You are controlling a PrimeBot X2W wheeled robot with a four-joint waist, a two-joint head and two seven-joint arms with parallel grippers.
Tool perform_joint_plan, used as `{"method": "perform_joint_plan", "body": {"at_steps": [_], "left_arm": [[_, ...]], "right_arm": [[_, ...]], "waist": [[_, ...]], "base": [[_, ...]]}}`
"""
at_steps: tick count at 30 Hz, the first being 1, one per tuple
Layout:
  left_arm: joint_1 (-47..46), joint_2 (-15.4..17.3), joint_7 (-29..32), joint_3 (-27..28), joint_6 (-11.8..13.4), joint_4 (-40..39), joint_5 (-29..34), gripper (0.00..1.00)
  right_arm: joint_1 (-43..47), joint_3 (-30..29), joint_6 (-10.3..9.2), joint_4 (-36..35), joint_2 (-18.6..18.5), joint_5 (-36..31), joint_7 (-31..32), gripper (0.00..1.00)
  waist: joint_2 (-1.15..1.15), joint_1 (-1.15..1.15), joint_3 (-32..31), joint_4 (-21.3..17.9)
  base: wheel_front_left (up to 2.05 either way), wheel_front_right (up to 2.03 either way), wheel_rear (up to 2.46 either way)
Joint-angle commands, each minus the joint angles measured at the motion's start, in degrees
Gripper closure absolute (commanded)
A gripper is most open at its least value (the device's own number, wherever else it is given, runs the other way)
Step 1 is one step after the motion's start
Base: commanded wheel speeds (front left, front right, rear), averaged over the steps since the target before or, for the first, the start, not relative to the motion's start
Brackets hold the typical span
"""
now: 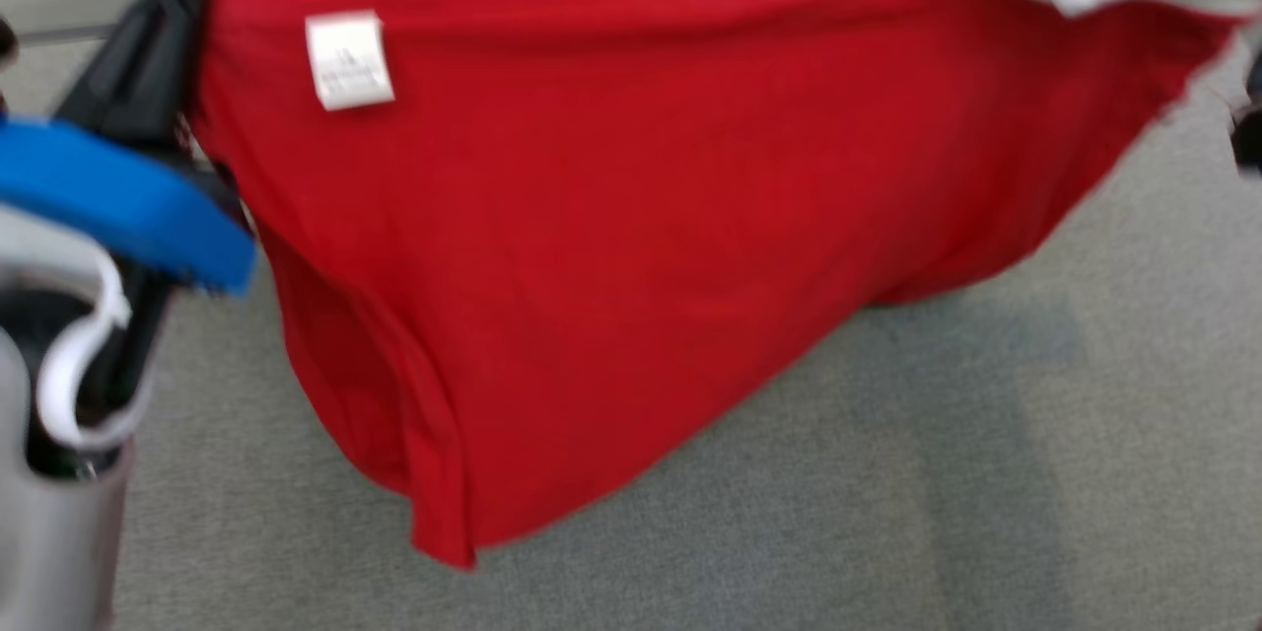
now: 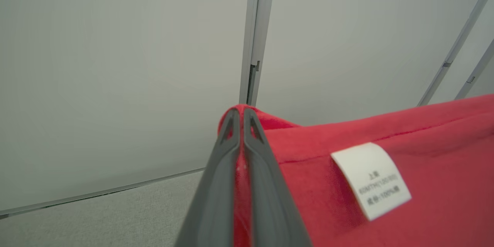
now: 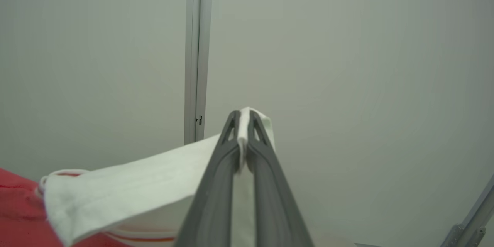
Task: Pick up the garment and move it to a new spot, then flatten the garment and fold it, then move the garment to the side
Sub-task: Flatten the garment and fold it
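Head view: red garment is stretched between both arms, top edge taut, lower edge sagging toward the grey surface, which lies bare in front and to the right. Left end effector is clamped on the red corner, right end effector clamped on the white collar.

The red garment is hanging across the upper and middle of the head view, blocking passage there. Below it, the grey surface is lying open at the lower right and bottom. The left arm is occupying the whole left edge.
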Motion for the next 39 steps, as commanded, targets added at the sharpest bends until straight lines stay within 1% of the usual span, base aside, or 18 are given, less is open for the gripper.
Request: {"method": "perform_joint_plan", "body": {"at_steps": [1,5,9,12,14,16,19,21,23,27,30,33,35,37,38,39], "left_arm": [[-4.5,0.5,0.5,0.0,-0.2,3.3,1.0,1.0],[-14.8,1.0,-0.4,-0.5,-0.7,11.6,3.3,1.0],[-25.2,0.6,-3.4,-1.4,-0.9,18.5,6.4,1.0],[-32.4,-0.2,-7.0,-2.2,-0.8,23.0,8.7,1.0],[-36.3,-0.5,-9.7,-3.2,-0.9,25.5,10.6,1.0],[-39.6,-1.2,-12.5,-3.7,-0.9,27.4,11.9,1.0],[-42.4,-1.0,-16.6,-4.9,-1.6,30.3,13.7,1.0],[-42.5,-0.9,-19.6,-5.8,-2.4,31.7,14.9,1.0],[-40.4,-0.7,-22.4,-7.3,-3.3,33.2,15.7,1.0],[-33.0,-0.6,-27.9,-9.7,-4.2,36.3,16.4,1.0],[-23.8,-1.9,-31.5,-10.6,-3.6,39.3,14.8,1.0],[-14.0,-3.5,-33.5,-10.6,-3.0,41.6,12.6,1.0],[-7.6,-4.4,-34.4,-9.9,-2.1,42.7,10.5,1.0],[-1.5,-5.4,-35.0,-9.3,-1.4,43.0,8.3,1.0],[-1.5,-5.4,-35.0,-9.3,-1.4,43.0,8.3,1.0],[1.6,-5.8,-34.8,-9.1,-1.3,43.0,7.4,1.0]], "right_arm": [[-5.5,2.6,0.03,5.4,-0.5,0.7,-2.1,1.0],[-18.2,7.7,0.03,18.7,-0.7,1.5,-8.1,1.0],[-30.3,9.4,0.02,27.7,-1.4,-0.2,-16.8,1.0],[-38.0,8.1,0.02,31.3,-1.7,-1.2,-25.1,1.0],[-42.0,7.8,0.02,32.6,-2.5,-1.8,-29.2,1.0],[-44.9,8.0,0.02,33.2,-3.8,-2.4,-31.4,1.0],[-46.3,8.6,0.02,34.3,-5.2,-2.3,-32.4,1.0],[-44.8,8.8,0.02,35.1,-6.2,-1.9,-32.8,1.0],[-41.3,9.8,0.02,36.0,-6.8,-1.6,-33.1,1.0],[-30.9,12.6,0.02,37.2,-6.1,0.1,-33.4,1.0],[-19.3,14.1,0.02,37.9,-4.9,3.2,-33.5,1.0],[-7.8,14.5,0.02,38.5,-3.5,6.4,-30.6,1.0],[-0.9,14.6,0.03,37.8,-2.6,8.1,-28.1,1.0],[5.1,13.7,0.02,36.1,-2.0,9.0,-25.9,1.0],[5.1,13.7,0.02,36.1,-2.0,9.0,-25.9,1.0],[8.1,12.9,0.01,35.3,-1.4,9.7,-24.8,1.0]], "waist": [[0.0,-0.01,4.5,2.0],[0.0,-0.01,9.0,1.7],[0.0,-0.01,11.8,2.1],[0.0,-0.01,12.3,2.8],[0.0,-0.01,12.0,3.1],[0.0,-0.01,11.8,3.4],[0.0,-0.01,11.6,3.4],[0.0,-0.01,11.8,3.2],[0.0,-0.01,11.9,2.9],[0.0,-0.01,11.5,2.1],[0.0,-0.01,9.9,2.0],[0.0,-0.01,7.9,2.1],[0.0,-0.01,6.2,2.2],[0.0,-0.01,4.6,2.4],[0.0,-0.01,4.6,2.4],[0.0,-0.01,3.7,2.7]], "base": [[0.0,0.0,0.0],[0.0,0.0,0.0],[0.0,0.0,0.0],[0.0,0.0,0.0],[0.0,0.0,0.0],[0.0,0.0,0.0],[0.0,0.0,0.0],[0.0,0.0,0.0],[0.0,0.0,0.0],[0.0,0.0,0.0],[0.0,0.0,0.0],[0.0,0.0,0.0],[0.0,0.0,0.0],[0.0,0.0,0.0],[0.0,0.0,0.0],[0.0,0.0,0.0]]}}
